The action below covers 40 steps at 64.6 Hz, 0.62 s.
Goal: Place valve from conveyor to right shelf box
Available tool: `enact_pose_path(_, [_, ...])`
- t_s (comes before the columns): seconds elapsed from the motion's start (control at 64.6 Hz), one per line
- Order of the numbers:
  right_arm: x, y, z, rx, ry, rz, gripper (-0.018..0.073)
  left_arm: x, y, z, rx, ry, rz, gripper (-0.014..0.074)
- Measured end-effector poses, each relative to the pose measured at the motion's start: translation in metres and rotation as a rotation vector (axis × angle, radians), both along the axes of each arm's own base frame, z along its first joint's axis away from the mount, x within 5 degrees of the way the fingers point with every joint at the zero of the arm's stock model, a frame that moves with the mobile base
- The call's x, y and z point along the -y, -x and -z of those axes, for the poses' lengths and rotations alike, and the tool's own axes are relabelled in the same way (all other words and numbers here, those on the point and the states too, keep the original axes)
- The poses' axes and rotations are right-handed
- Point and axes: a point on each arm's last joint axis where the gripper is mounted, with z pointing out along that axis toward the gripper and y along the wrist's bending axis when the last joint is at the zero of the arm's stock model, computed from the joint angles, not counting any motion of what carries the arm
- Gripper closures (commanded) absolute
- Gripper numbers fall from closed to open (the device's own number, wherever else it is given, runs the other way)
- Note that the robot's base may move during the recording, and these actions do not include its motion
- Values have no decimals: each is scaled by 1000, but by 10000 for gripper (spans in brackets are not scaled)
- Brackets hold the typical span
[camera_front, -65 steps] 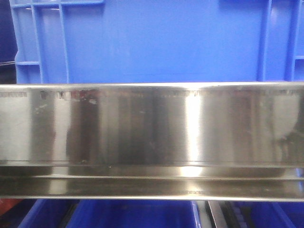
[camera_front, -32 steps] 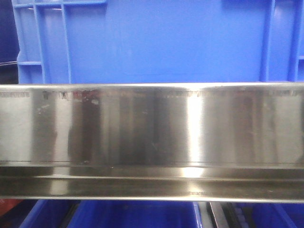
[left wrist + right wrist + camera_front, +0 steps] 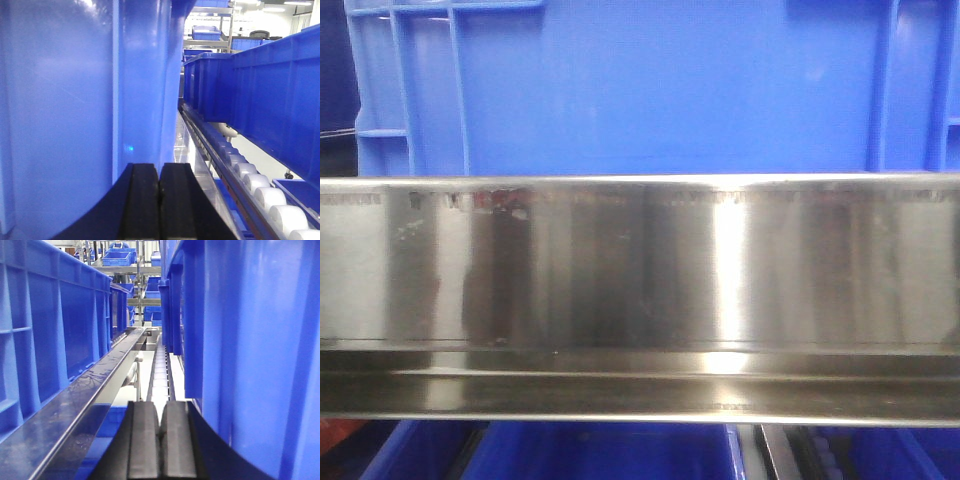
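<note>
Both black ribbed end effectors, left and right, pinched empty beside smooth blue box.

The broad brushed stainless-steel shelf rail is stretched across the front view, and the large blue plastic crate is set on the shelf directly behind and above it. More blue crates are seen below the rail. In the left wrist view, a row of white rollers is laid to the right, beneath a line of blue bins.
</note>
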Motion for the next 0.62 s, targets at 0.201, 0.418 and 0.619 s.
enact_pose_path(0.201, [0, 0, 0, -2, 1, 0, 713, 0, 0, 0, 0, 0, 0, 707])
enact_pose_path(0.418, [0, 0, 0, -2, 2, 0, 713, 0, 0, 0, 0, 0, 0, 707])
enact_pose_path(0.619, [0, 0, 0, -2, 2, 0, 713, 0, 0, 0, 0, 0, 0, 707])
